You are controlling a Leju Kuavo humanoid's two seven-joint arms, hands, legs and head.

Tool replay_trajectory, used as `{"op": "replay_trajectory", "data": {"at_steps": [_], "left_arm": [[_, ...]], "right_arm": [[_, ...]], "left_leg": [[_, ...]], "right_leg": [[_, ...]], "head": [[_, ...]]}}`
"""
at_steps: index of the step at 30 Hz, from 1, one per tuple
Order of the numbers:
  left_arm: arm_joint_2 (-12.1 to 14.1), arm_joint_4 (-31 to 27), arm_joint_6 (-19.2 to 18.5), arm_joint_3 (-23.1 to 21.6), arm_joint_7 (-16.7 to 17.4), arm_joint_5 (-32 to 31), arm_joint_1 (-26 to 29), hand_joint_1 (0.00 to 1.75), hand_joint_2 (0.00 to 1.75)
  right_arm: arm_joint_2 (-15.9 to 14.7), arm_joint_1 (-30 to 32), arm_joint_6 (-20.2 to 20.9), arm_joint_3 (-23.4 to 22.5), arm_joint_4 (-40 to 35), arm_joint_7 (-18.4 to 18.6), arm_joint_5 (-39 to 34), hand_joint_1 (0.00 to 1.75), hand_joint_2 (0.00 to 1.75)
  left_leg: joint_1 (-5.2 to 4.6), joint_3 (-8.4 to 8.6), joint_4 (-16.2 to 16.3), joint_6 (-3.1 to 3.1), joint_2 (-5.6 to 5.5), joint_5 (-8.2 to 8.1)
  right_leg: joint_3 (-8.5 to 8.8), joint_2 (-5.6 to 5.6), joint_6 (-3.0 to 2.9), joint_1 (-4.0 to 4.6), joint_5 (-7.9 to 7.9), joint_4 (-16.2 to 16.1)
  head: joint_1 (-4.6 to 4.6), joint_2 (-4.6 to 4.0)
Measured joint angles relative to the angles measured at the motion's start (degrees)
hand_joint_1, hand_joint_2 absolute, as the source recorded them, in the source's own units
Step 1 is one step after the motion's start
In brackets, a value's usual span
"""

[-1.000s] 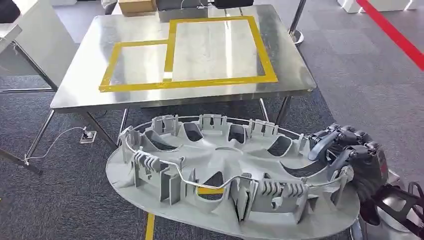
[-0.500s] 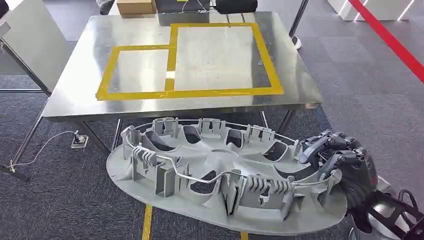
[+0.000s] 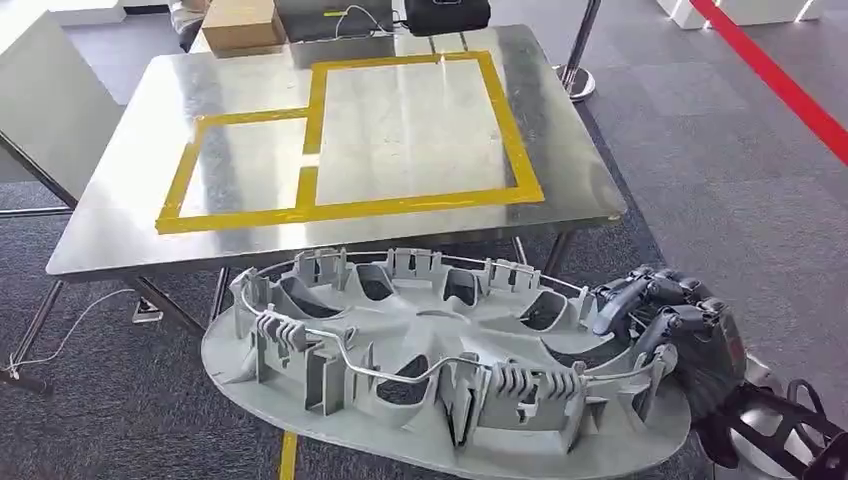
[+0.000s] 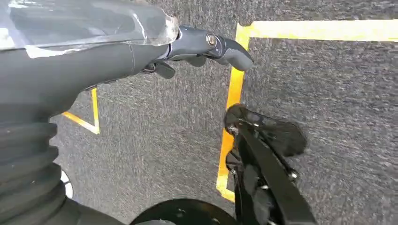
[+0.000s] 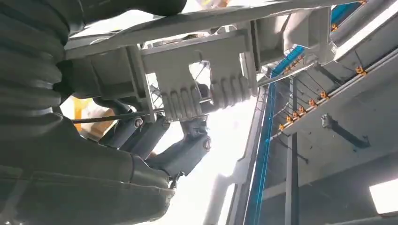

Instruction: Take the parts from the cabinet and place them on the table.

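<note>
A large grey round wheel-cover part (image 3: pixel 430 350), ribbed side up with a wire ring along its clips, hangs level just in front of the steel table (image 3: pixel 100 235). My right hand (image 3: pixel 668 322) grips its right rim, fingers curled over the edge. In the right wrist view those fingers (image 5: pixel 155 136) wrap under a ribbed clip (image 5: pixel 202 91) of the part. In the left wrist view my left hand (image 4: pixel 197 44) is stretched out above the carpet. It holds nothing.
Yellow tape (image 3: pixel 340 210) marks two rectangles on the table top. A cardboard box (image 3: pixel 243 22) and dark cases (image 3: pixel 445 14) stand along its far edge. A stanchion base (image 3: pixel 573 80) and a red barrier belt (image 3: pixel 790 80) lie to the right; a cable (image 3: pixel 70 330) runs on the carpet at left.
The whole picture has shifted: the table now sits lower and further left in view, so the camera has moved. The part stays in my right hand's grip.
</note>
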Motion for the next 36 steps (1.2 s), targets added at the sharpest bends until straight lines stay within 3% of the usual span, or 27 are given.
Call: {"op": "replay_trajectory", "data": {"at_steps": [2,3,4,5,7,8,10,11,13,14,15,16,18,19,20,21,23,24,25,26,29,30,31,33,34,35,36], "left_arm": [[0.0,0.0,0.0,0.2,0.0,0.0,0.0,0.0,1.75],[0.0,0.0,0.0,0.3,0.0,0.0,0.0,0.0,1.75],[0.3,0.0,0.0,0.3,0.0,0.0,0.0,0.0,1.75],[0.1,0.0,0.0,0.4,0.0,0.0,0.0,0.0,1.75],[0.4,-0.1,0.1,0.6,-0.2,0.0,0.4,0.0,1.75],[0.4,0.0,0.1,0.7,-0.2,0.0,0.5,0.0,1.75],[0.3,0.0,0.0,0.9,-0.3,0.0,0.5,0.0,1.75],[0.4,0.0,0.0,1.0,-0.3,0.0,0.4,0.0,1.75],[0.2,0.0,0.0,1.1,-0.3,0.0,0.4,0.0,1.75],[0.2,0.0,0.0,1.1,-0.3,0.0,0.5,0.0,1.75],[0.1,0.0,0.0,1.1,-0.3,0.0,0.5,0.0,1.75],[0.0,0.0,0.0,1.1,-0.3,0.0,0.5,0.0,1.75],[-0.1,0.0,0.0,1.1,-0.3,0.0,0.5,0.0,1.75],[0.0,0.0,0.0,1.2,-0.3,0.0,0.5,0.0,1.75],[0.1,0.0,0.0,1.2,-0.3,0.0,0.4,0.0,1.75],[0.1,0.0,0.0,1.2,-0.3,0.0,0.4,0.0,1.75],[0.0,0.0,0.0,1.2,-0.3,0.0,0.4,0.0,1.75],[0.0,0.0,0.0,1.2,-0.4,0.0,0.3,0.0,1.75],[-0.1,0.0,-0.1,1.2,-0.4,0.0,0.2,0.0,1.75],[-0.1,0.0,-0.2,1.2,-0.4,0.0,0.2,0.0,1.75],[-0.3,0.0,-0.1,1.2,-0.4,0.0,0.2,0.0,1.75],[-0.3,0.0,-0.1,1.2,-0.4,0.0,0.2,0.0,1.75],[-0.4,0.0,-0.1,1.2,-0.4,0.0,0.2,0.0,1.75],[-0.4,0.0,-0.1,1.3,-0.4,0.0,0.2,0.0,1.75],[-0.4,0.0,-0.1,1.3,-0.4,0.0,0.2,0.0,1.75],[-0.3,0.0,-0.1,1.4,-0.4,0.0,0.0,0.0,1.75],[-0.3,0.0,-0.1,1.4,-0.4,0.0,-0.1,0.0,1.75]], "right_arm": [[0.0,-0.3,0.0,0.0,-0.1,0.0,0.3,1.75,1.75],[0.0,-0.6,-0.4,0.0,-0.5,0.0,0.9,1.75,1.75],[-0.1,-1.2,-0.7,0.0,-0.9,0.0,1.7,1.75,1.75],[-0.1,-2.2,-1.0,0.0,-1.2,0.0,2.2,1.75,1.75],[-0.3,-3.6,-1.2,0.0,-1.9,0.0,2.5,1.75,1.75],[-0.6,-4.3,-1.2,0.0,-2.1,0.0,2.5,1.75,1.75],[-1.0,-6.0,-1.2,-0.1,-2.5,0.0,2.6,1.75,1.75],[-1.2,-6.8,-1.2,0.0,-2.6,0.0,2.6,1.75,1.75],[-1.3,-7.0,-1.2,0.0,-2.6,0.0,2.6,1.75,1.75],[-1.4,-7.1,-1.2,0.0,-2.6,0.0,2.6,1.75,1.75],[-1.4,-7.1,-1.2,0.0,-2.6,0.0,2.6,1.75,1.75],[-1.6,-7.2,-1.2,0.0,-2.6,0.0,2.7,1.75,1.75],[-1.7,-7.4,-1.2,0.0,-2.7,0.0,2.7,1.75,1.75],[-1.8,-7.5,-1.2,0.0,-2.7,-0.1,2.8,1.75,1.75],[-1.8,-7.9,-1.2,0.0,-2.7,-0.1,3.0,1.75,1.75],[-1.8,-8.1,-1.2,0.1,-2.8,-0.1,3.1,1.75,1.75],[-1.9,-9.0,-1.1,0.2,-2.8,0.1,3.2,1.75,1.75],[-2.1,-9.3,-1.1,0.3,-2.8,0.2,3.2,1.75,1.75],[-2.4,-9.7,-1.1,0.4,-2.8,0.3,3.0,1.75,1.75],[-2.7,-9.9,-1.1,0.3,-2.8,0.3,2.6,1.75,1.75],[-3.3,-9.8,-0.8,0.3,-2.8,0.3,1.5,1.75,1.75],[-3.5,-9.7,-0.7,0.2,-2.8,0.3,1.4,1.75,1.75],[-3.7,-9.5,-0.6,0.2,-2.8,0.3,1.4,1.75,1.75],[-4.1,-9.5,-0.6,-0.1,-2.6,0.7,2.0,1.75,1.75],[-4.3,-9.5,-0.6,-0.2,-2.6,0.7,2.2,1.75,1.75],[-4.6,-9.3,-0.6,-0.3,-2.4,0.8,2.4,1.75,1.75],[-5.1,-9.0,-0.6,-0.6,-2.3,0.8,2.4,1.75,1.75]], "left_leg": [[-0.18,2.36,-7.9,0.67,-0.01,6.32],[-0.43,4.1,-12.7,1.38,-0.03,9.71],[-0.83,4.82,-14.5,2.2,-0.05,9.91],[-1.06,4.69,-14.8,2.21,-0.12,6.19],[-1.15,5.42,-16.0,3.02,-0.25,8.68],[-0.96,6.3,-16.1,3.2,-0.16,8.84],[-0.39,8.37,-16.8,3.49,0.03,8.64],[-0.27,8.68,-16.8,3.59,0.01,8.22],[-0.12,9.22,-16.8,3.54,-0.03,7.4],[-0.08,9.64,-16.8,3.49,-0.09,6.99],[-0.01,10.2,-16.8,3.36,-0.2,6.55],[0.1,10.93,-16.8,3.19,-0.33,6.01],[0.41,12.83,-16.8,2.67,-0.4,4.62],[0.34,12.63,-17.0,2.21,-0.35,3.97],[0.23,13.3,-16.8,1.92,-0.42,3.85],[0.09,12.98,-17.0,1.63,-0.31,3.66],[-0.01,13.26,-16.8,1.12,-0.17,3.95],[0.01,12.08,-15.2,0.83,-0.17,4.42],[0.04,10.23,-12.2,0.61,-0.07,5.12],[0.06,7.89,-8.6,0.43,-0.03,4.62],[0.08,0.45,0.4,0.18,-0.03,-0.52],[0.08,-0.54,0.5,0.24,-0.03,-0.32],[0.06,-0.43,-1.4,0.38,-0.03,1.66],[-0.31,2.69,-10.4,1.42,0.78,8.79],[-0.85,4.31,-14.7,2.38,2.75,11.29],[-1.53,4.45,-15.1,2.61,4.35,8.31],[-1.52,4.5,-15.3,2.5,3.91,7.38]], "right_leg": [[1.44,0.06,0.06,0.28,-0.97,0.0],[2.08,0.06,0.12,0.36,-1.45,-0.1],[2.25,0.07,0.22,0.25,-1.83,-0.1],[2.22,0.41,0.6,0.29,-2.06,-0.1],[2.61,0.42,1.44,0.29,-1.85,0.6],[3.13,0.5,1.74,0.35,-1.66,0.6],[2.31,0.28,2.33,0.35,-2.7,3.3],[0.16,0.28,2.75,0.24,-3.45,6.8],[-5.28,0.26,3.44,0.0,-7.44,14.6],[-7.29,0.24,3.63,-0.15,-8.07,16.8],[-7.95,0.22,3.76,-0.25,-7.06,16.4],[-7.46,0.17,3.71,-0.3,-4.8,13.7],[-4.19,0.05,3.73,-0.42,2.03,3.3],[-3.37,-0.16,3.8,-0.39,3.29,1.4],[-4.13,-0.4,3.28,-0.02,1.34,0.5],[-3.79,-0.45,2.22,0.01,2.61,0.9],[-3.81,-0.22,1.63,-0.03,2.47,0.8],[-3.12,-0.14,1.46,-0.45,2.45,0.4],[-2.56,-0.22,1.06,-0.46,2.19,0.0],[-2.16,-0.28,0.68,-0.46,1.92,-0.2],[-1.1,-0.23,0.23,-0.39,0.81,-0.2],[-0.61,-0.16,0.24,-0.33,0.42,-0.2],[0.03,-0.12,0.26,-0.27,-0.01,-0.2],[1.48,-0.71,0.19,-0.04,-0.99,-0.3],[1.83,-0.85,0.28,-0.09,-1.43,-0.3],[2.34,-1.07,0.73,0.21,-1.83,-0.3],[2.38,-1.34,1.11,0.2,-2.11,-0.5]], "head": [[0.02,0.02],[0.02,0.02],[0.22,0.0],[0.23,0.02],[0.13,0.02],[0.26,0.0],[0.46,0.0],[0.53,0.02],[0.53,0.0],[0.55,0.02],[0.48,0.0],[0.55,0.02],[0.57,0.0],[0.55,0.0],[0.58,0.0],[0.59,0.0],[0.4,0.0],[0.28,0.02],[0.28,0.0],[-0.05,0.0],[-0.06,0.0],[0.02,0.0],[-0.04,0.0],[-0.11,0.0],[-0.11,0.0],[0.0,0.0],[-0.2,0.0]]}}
